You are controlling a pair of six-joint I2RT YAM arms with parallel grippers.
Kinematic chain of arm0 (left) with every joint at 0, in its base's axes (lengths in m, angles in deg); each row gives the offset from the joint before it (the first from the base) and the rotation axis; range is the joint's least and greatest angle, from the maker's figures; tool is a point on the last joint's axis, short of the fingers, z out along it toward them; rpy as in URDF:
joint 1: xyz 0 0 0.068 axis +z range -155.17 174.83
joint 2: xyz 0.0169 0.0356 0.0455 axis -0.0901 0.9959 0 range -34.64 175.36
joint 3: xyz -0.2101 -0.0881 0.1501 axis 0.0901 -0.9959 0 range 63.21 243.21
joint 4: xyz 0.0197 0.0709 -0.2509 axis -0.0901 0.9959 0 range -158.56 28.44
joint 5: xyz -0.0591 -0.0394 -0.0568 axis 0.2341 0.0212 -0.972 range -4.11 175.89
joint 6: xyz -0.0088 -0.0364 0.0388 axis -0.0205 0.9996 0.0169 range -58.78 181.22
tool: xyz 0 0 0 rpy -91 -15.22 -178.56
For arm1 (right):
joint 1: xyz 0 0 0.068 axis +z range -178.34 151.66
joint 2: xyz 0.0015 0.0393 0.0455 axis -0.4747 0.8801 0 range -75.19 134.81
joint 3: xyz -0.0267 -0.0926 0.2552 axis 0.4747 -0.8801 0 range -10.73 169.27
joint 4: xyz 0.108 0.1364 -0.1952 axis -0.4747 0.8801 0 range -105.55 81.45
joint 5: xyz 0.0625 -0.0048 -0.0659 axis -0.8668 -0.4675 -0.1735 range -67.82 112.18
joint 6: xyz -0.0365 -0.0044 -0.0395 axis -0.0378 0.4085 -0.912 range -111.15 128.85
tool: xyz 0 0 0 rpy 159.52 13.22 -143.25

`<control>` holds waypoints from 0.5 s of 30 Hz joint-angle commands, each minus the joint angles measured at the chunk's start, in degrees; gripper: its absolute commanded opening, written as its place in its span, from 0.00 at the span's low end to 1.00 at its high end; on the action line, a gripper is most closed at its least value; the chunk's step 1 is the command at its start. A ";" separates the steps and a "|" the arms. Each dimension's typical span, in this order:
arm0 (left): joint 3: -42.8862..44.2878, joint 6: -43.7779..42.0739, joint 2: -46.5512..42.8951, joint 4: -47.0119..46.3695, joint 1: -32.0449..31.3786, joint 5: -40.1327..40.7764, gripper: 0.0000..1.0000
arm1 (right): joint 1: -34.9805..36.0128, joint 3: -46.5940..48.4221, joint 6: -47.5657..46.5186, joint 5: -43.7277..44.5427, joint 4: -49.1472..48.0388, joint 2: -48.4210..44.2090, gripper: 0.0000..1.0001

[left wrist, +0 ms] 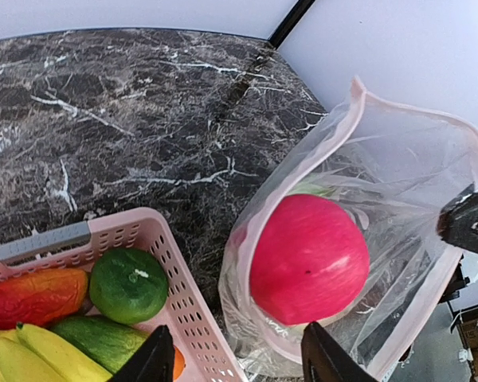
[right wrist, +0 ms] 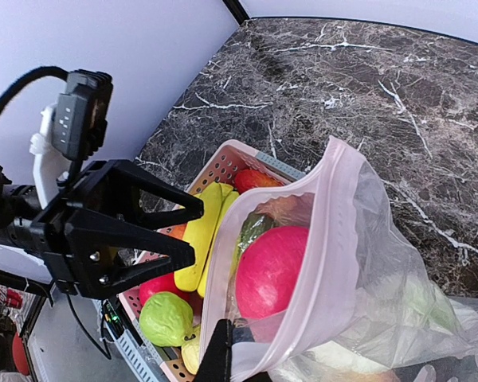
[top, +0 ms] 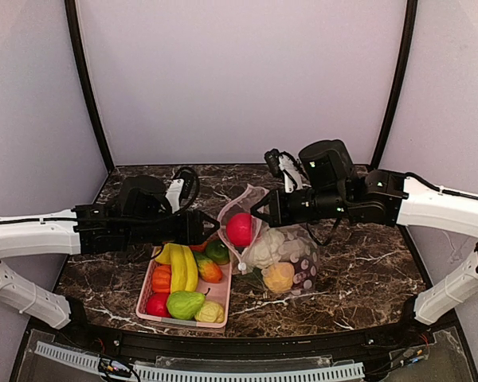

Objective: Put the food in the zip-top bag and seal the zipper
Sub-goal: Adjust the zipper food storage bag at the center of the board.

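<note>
**Operator:** While my right claw (top: 256,213) is pinched shut on the zip-top bag (left wrist: 414,183) at its zipper (right wrist: 333,239), lifting the mouth wide, my left claw (right wrist: 196,232) hangs parted and empty.

**Colleague:** Where's the red fruit (top: 240,229)?

**Operator:** Inside the bag mouth, just ahead of the left claw's tips. Cauliflower (top: 271,247) lies deeper, under the right claw. Banana (top: 183,267) sits in the pink basket (left wrist: 183,270) on the desk (left wrist: 143,119), below the left claw.
</note>
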 commanded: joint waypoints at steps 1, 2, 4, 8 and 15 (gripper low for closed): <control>-1.85 2.77 0.78 -0.16 0.10 -0.99 0.52 | 0.40 -0.32 0.38 0.80 -3.07 -1.15 0.00; -1.92 3.01 1.35 -0.76 0.23 -1.22 0.51 | 0.35 -0.34 0.38 0.80 -3.07 -1.14 0.00; -1.94 3.55 2.26 -1.80 0.38 -1.80 0.51 | 0.40 -0.34 0.38 0.79 -3.07 -1.02 0.00; -1.67 4.33 3.93 -4.07 0.68 -3.12 0.48 | 0.40 -0.34 0.29 0.80 -3.07 -0.91 0.00; -0.35 4.58 6.70 -7.04 0.98 -4.49 0.31 | 0.38 -0.55 0.19 1.33 -3.01 -1.31 0.00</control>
